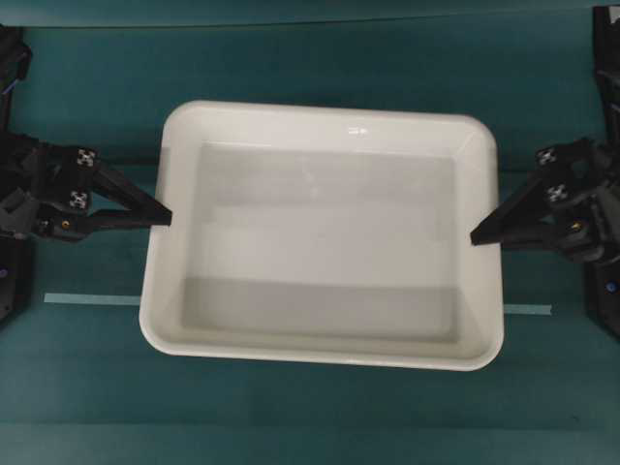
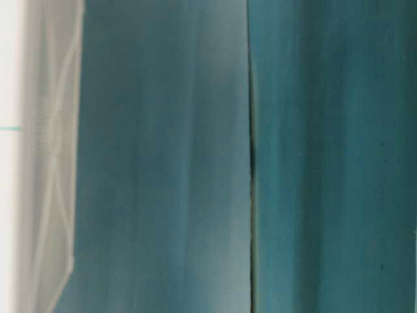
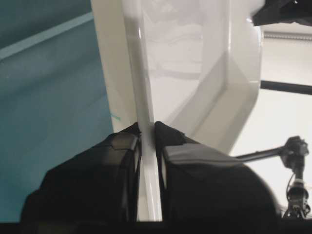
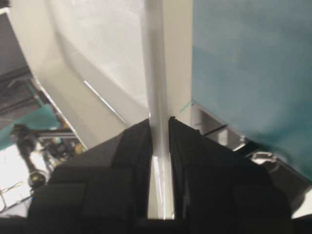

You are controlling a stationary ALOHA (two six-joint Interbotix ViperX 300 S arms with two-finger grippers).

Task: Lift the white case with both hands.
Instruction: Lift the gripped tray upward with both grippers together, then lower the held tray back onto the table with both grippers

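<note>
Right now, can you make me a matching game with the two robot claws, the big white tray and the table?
Things:
1. left gripper
2. right gripper
3. white case
4. table cover

Descriptions:
A. teal and flat
B. pinches the tray's rim on the right of the overhead view
C. glossy white with rounded corners
D. pinches the tray's rim on the left of the overhead view

Pairs: 1-D, 2-B, 3-C, 4-A

Both arms are showing matte black housings. The left end effector [image 1: 167, 215] and right end effector [image 1: 477, 236] are tapering into long pointed black fingers, each wearing two small white squares printed with black crosses, with a brass-coloured screw sitting below.
</note>
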